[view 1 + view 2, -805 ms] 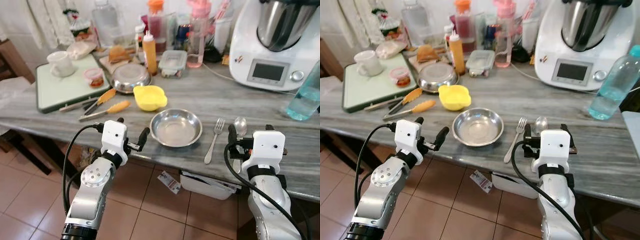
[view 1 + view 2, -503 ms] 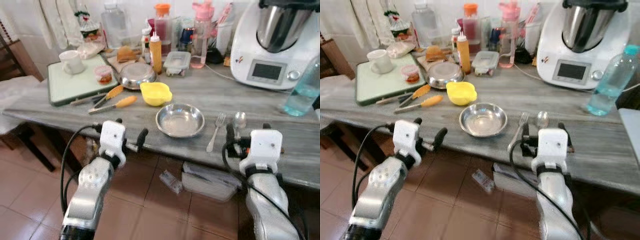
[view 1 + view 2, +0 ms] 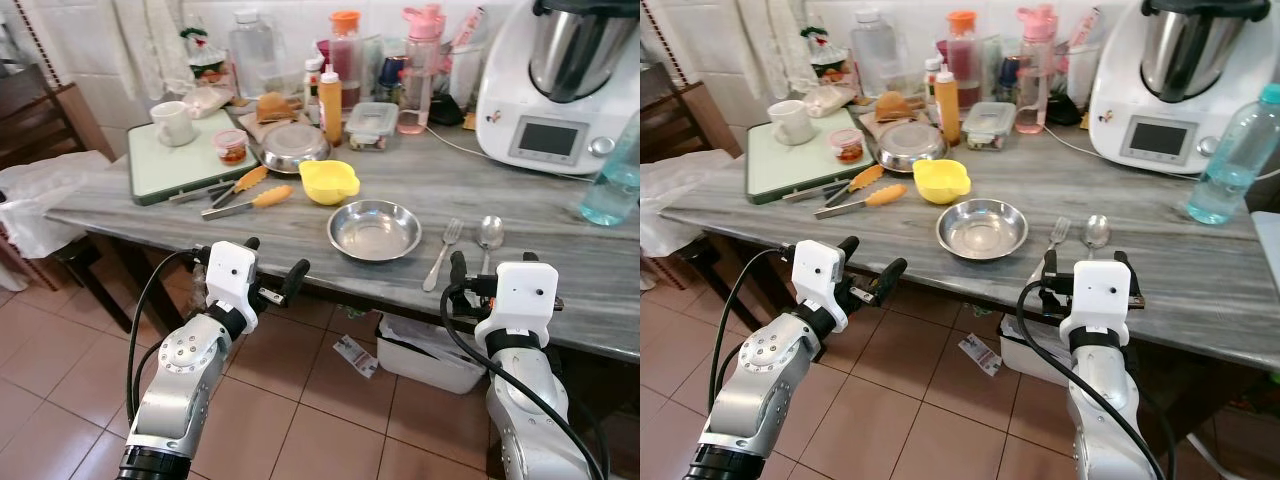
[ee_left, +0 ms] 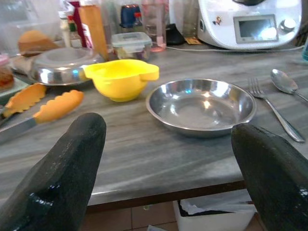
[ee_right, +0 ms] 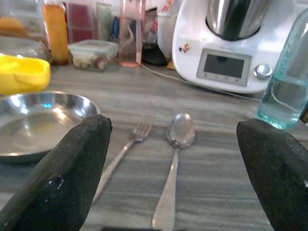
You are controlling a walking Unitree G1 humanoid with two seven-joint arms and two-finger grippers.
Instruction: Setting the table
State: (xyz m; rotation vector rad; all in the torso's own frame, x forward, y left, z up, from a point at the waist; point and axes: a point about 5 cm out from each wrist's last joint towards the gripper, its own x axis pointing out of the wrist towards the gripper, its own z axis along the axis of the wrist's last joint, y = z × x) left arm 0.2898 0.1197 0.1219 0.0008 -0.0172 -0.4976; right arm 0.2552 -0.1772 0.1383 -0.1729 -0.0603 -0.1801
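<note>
While the grey stone table now sits further from the head camera than it did a moment ago, with more tiled floor showing in front, that shift is the whole picture moving, so you have backed the robot off; the things on the table lie just as they did. The steel bowl rests near the front edge, the fork just beside it on the robot's right, and the spoon next to the fork, the two apart but parallel. Behind the bowl sits the yellow bowl, with the orange-handled tongs beside it.

Your left gripper hangs short of the table edge, its fingers spread wide with nothing between them, aimed toward the steel bowl. Your right gripper is also spread wide and empty, held before the edge with the fork and spoon straight ahead of it.

The place setting looks laid out already: bowl, fork and spoon sit together. Stepping back with both claws free suggests this part of the job is finished, or that you are about to fetch another item.
</note>
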